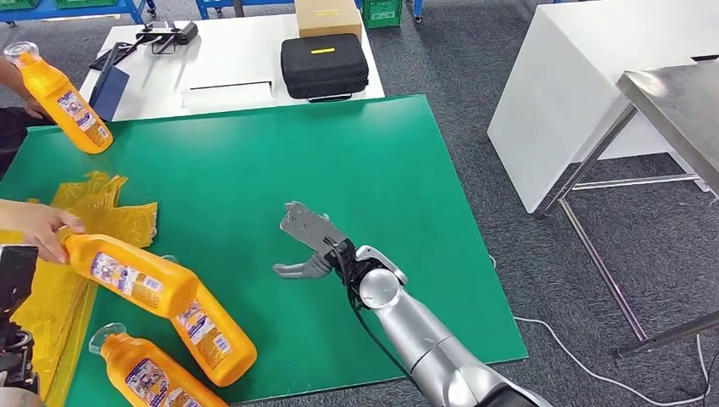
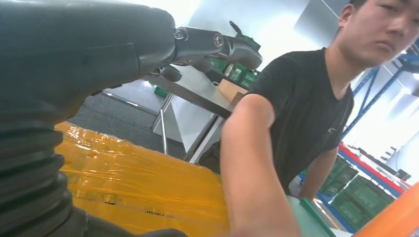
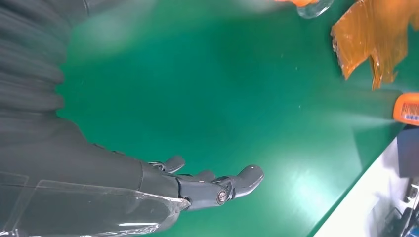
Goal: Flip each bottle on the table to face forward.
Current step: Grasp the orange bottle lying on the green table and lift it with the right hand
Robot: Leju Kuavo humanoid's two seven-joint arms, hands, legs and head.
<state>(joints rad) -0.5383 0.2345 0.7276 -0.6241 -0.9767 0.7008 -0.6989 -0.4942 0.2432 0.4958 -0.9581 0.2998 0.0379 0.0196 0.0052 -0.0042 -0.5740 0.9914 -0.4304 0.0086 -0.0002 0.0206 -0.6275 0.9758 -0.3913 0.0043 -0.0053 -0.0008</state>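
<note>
On green mat (image 1: pixel 373 170), head view: right hand (image 1: pixel 309 246) spread, empty; orange bottles (image 1: pixel 161 292) lying at left, one under person's hand (image 1: pixel 34 227). Left wrist view: left hand (image 2: pixel 207 47) fingers extended, holding nothing. Right wrist view: fingers (image 3: pixel 232 182) apart above mat.

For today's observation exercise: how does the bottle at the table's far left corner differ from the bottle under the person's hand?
The far bottle stands tilted at the table's corner; the near bottle lies across another bottle. A hand touches the near bottle's neck. Both are orange with labels.
</note>
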